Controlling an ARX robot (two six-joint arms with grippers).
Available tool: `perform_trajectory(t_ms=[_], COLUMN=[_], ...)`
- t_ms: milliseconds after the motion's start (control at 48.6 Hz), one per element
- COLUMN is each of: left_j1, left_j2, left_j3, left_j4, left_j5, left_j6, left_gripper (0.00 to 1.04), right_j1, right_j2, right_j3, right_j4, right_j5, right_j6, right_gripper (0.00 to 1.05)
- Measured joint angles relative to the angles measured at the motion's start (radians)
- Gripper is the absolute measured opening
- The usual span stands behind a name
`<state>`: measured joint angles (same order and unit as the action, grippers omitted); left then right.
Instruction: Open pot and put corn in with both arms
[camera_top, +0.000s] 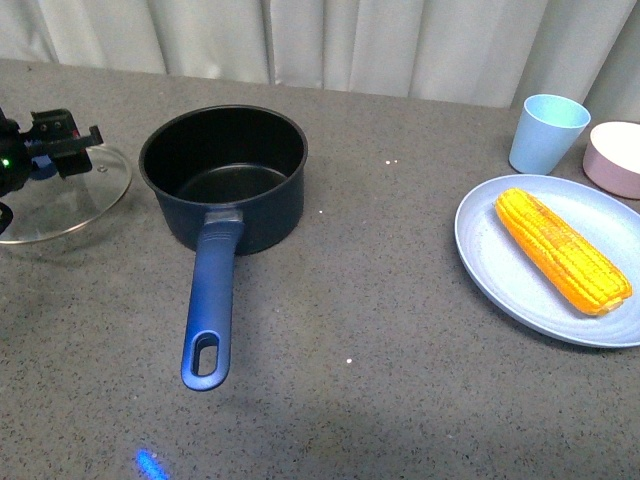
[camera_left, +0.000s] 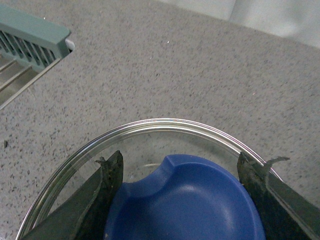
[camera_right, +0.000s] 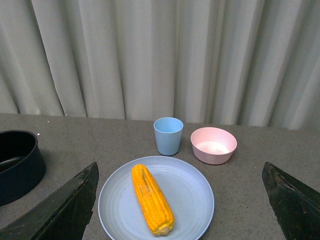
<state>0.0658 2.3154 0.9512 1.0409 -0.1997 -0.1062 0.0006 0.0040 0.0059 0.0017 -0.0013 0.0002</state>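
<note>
One pot (camera_top: 240, 225), one corn (camera_top: 562, 250) — one lid (camera_top: 60, 205) in left gripper (camera_left: 180, 167).

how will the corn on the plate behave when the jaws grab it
The corn looks round and tapered, so it may roll on the smooth plate if nudged. It looks stiff, so it should lift without sagging. Its bumpy surface probably gives decent grip.

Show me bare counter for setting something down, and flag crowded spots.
Widest bare stretch: between the pot and the plate, running to the near edge. Crowded: far right, where the cup, pink bowl and plate holding the corn cluster; far left, the glass lid is close beside the pot.
</note>
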Motion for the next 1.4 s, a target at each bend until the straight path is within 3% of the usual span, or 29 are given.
perform_trajectory(t_ms=[782,844,1029,1400], left_j1=[-0.018,-0.018,-0.013,0.014], left_j2=[0.066,0.065,-0.011,-0.507], left_j3=[0.023,0.022,-0.021,-0.368], left_j4=[-0.027,-0.028,-0.034,-0.103], left_j5=[0.039,0.039,0.053,0.091], left_j6=[0.014,0.012,-0.016,-0.008], left_gripper=[0.62,0.67,0.99,0.98], right_j1=[0.0,0.0,0.0,0.0], right_j2=[0.0,0.0,0.0,0.0], right_j3=[0.0,0.0,0.0,0.0], right_j4=[0.0,0.0,0.0,0.0], right_j5=[0.0,0.0,0.0,0.0], right_j6=[0.0,0.0,0.0,0.0], right_gripper=[0.96,0.96,0.96,0.96])
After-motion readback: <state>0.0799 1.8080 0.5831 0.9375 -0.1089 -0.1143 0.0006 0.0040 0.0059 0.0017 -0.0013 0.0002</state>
